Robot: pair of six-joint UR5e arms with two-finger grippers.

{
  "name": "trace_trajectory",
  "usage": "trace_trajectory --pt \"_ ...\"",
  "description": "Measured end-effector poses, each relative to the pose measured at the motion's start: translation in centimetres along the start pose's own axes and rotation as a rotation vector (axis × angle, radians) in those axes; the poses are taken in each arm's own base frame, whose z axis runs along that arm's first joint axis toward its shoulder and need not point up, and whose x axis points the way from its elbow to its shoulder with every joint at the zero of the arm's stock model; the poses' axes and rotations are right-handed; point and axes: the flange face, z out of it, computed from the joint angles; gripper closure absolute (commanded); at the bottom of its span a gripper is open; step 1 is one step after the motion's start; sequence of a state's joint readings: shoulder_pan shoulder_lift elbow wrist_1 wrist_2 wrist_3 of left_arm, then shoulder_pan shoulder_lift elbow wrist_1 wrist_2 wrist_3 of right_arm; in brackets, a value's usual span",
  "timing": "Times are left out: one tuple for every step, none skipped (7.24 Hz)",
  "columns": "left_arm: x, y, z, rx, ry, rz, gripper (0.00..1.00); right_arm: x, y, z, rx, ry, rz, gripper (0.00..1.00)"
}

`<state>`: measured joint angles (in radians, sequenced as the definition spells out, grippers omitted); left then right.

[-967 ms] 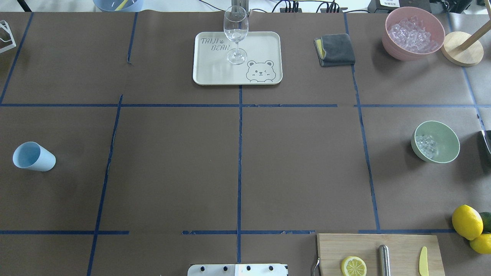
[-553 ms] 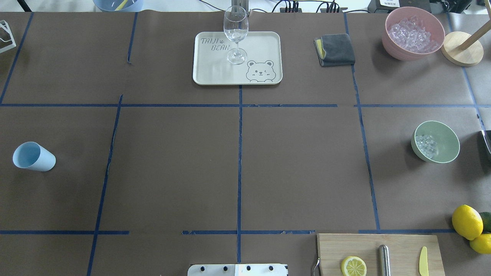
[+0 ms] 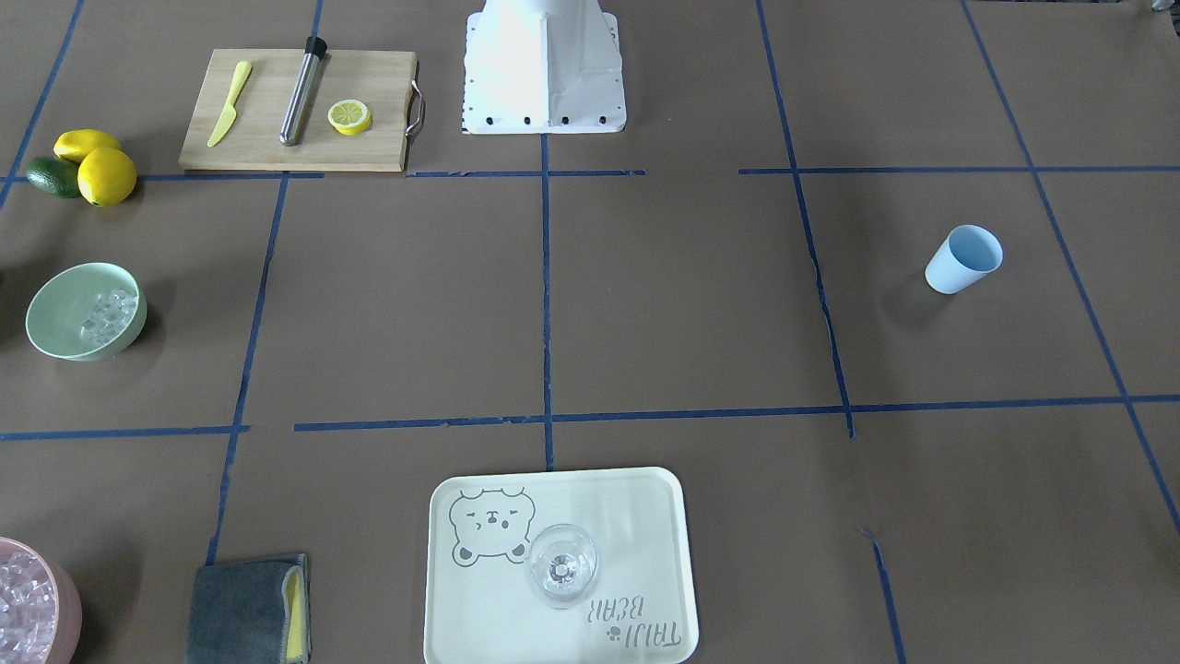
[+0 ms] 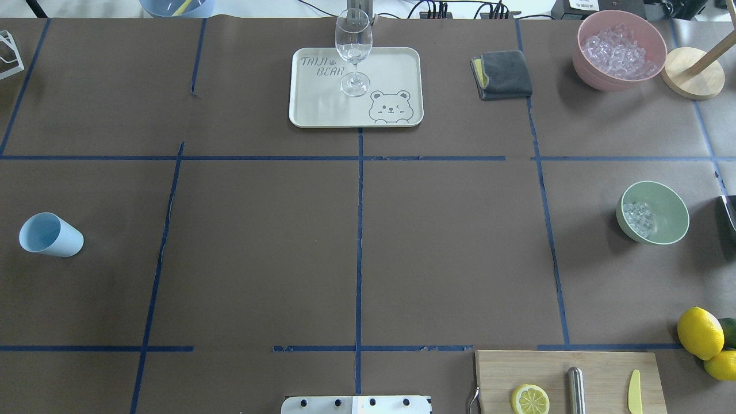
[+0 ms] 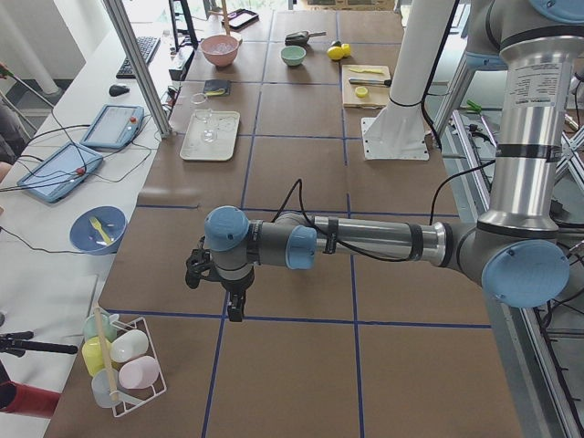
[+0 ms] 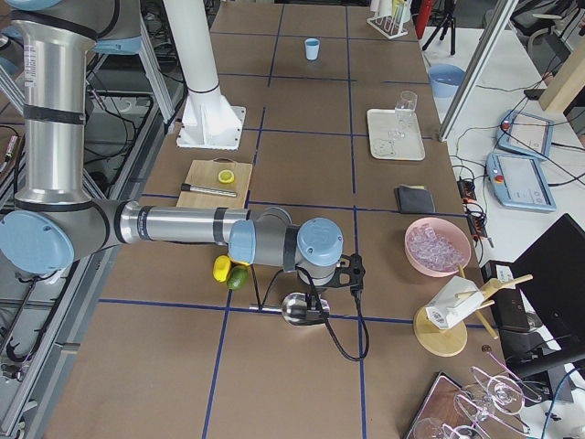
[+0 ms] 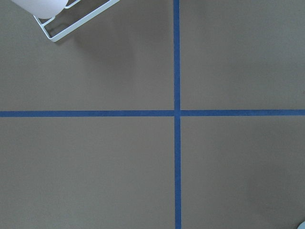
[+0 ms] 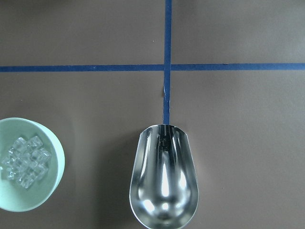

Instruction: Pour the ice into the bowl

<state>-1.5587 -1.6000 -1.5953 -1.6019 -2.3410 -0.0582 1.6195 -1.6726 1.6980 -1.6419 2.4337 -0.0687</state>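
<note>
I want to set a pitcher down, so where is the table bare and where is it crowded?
Bare: the wide middle of the table, bordered by the tray, the light blue cup, the bowl and the cutting board. Crowded: the robot's right edge, with the pink tub, grey cloth, bowl and lemons.

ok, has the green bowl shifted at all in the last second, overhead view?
No. The bowl sits in the same spot, same gap to the blue tape line on its left, ice unmoved inside.
</note>
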Motion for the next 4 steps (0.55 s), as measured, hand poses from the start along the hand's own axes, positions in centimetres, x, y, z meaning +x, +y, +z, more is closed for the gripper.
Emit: trace_trajectory --pt "-0.01 0.00 0.02 0.000 0.000 0.000 0.00 0.00 0.02 -0.04 0.001 0.003 0.000 0.00" --pt "-0.03 0.00 0.04 0.000 0.000 0.000 0.00 -0.03 0.01 -0.08 0.001 0.006 0.001 0.00" --pt "-0.07 0.01 0.08 -0.001 0.000 -0.001 0.00 -0.06 -0.04 -0.09 0.002 0.007 0.002 0.00" --pt "-0.10 0.00 0.12 -0.001 0.001 -0.001 0.00 -0.12 -0.13 -0.12 0.002 0.008 0.002 0.00"
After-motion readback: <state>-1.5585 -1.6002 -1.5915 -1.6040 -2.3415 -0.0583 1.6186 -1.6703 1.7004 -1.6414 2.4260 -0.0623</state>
